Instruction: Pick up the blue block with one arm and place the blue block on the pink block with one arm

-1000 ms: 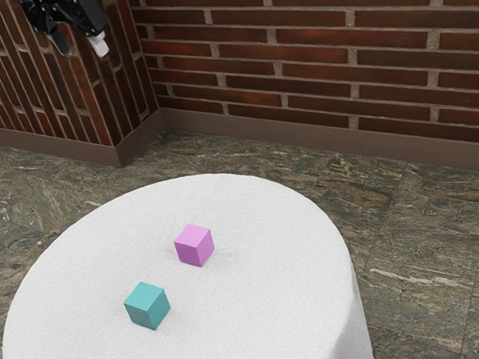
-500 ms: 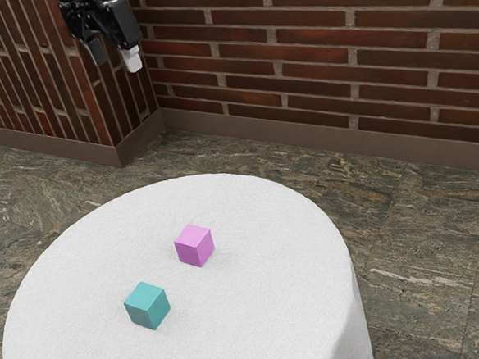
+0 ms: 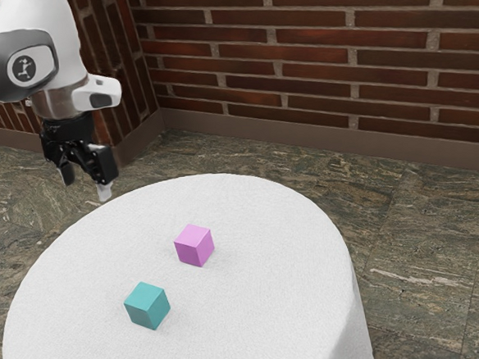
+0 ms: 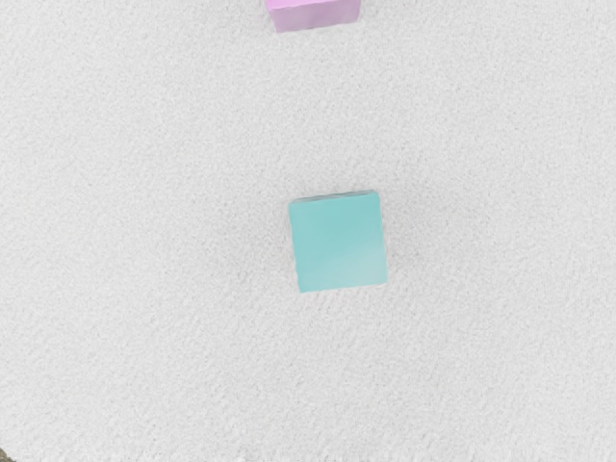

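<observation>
Exterior view first: how many blocks do you count on the desk, Ben?

Ben: Two. One blue-green cube (image 3: 146, 305) and one pink cube (image 3: 194, 245), both resting flat on the round desk draped in white cloth (image 3: 274, 325). They are near each other but apart, with bare cloth between them. The blue-green one sits closer to the camera and further toward the exterior view's left.

Mira: And the arm?

Ben: One white arm (image 3: 25, 55), coming in from the exterior view's upper left. Its single black hand (image 3: 86, 186) points downward and hangs in the air, higher than both cubes and well apart from them.

Mira: How do the two fingers stand?

Ben: Spread, with a gap between them and nothing in that gap. One fingertip has a pale pad.

Mira: What does the wrist view add?

Ben: It looks straight down on the white cloth (image 4: 144, 308). The blue-green cube (image 4: 338, 242) lies below the hand, top face showing, untouched. The pink cube (image 4: 311, 12) lies beyond it, cut off at the picture's edge.

Mira: Anything else around?

Ben: A red-brown brick wall (image 3: 338, 57) and a mottled stone floor (image 3: 425, 240).
</observation>
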Robot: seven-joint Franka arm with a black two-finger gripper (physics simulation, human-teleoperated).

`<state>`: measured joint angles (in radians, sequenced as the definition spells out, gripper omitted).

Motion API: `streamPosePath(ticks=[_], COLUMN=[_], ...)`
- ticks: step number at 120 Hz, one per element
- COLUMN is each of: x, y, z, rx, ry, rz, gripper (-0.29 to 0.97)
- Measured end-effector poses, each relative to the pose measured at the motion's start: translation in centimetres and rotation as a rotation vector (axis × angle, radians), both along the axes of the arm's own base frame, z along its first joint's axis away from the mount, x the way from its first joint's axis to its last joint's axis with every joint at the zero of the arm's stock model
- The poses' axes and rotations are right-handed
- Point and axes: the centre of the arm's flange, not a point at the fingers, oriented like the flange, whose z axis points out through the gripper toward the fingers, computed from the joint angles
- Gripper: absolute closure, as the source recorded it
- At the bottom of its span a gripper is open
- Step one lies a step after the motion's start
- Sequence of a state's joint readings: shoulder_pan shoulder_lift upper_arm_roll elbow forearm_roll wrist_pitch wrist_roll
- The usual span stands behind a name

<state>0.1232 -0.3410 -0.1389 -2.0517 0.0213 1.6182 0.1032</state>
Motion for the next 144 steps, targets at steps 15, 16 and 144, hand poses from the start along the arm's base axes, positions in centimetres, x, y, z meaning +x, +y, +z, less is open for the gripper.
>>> streamPosePath(ticks=[15, 16, 144], x=[-1.9, -2.0, -2.3], y=[1.6, 1.6, -0.5], z=[-4.5, -4.7, -25.4], rx=[0.026, 0.027, -0.037], ry=[-0.047, -0.051, -0.105], rz=[0.029, 0.027, -0.069], gripper=[0.00, 0.00, 0.00])
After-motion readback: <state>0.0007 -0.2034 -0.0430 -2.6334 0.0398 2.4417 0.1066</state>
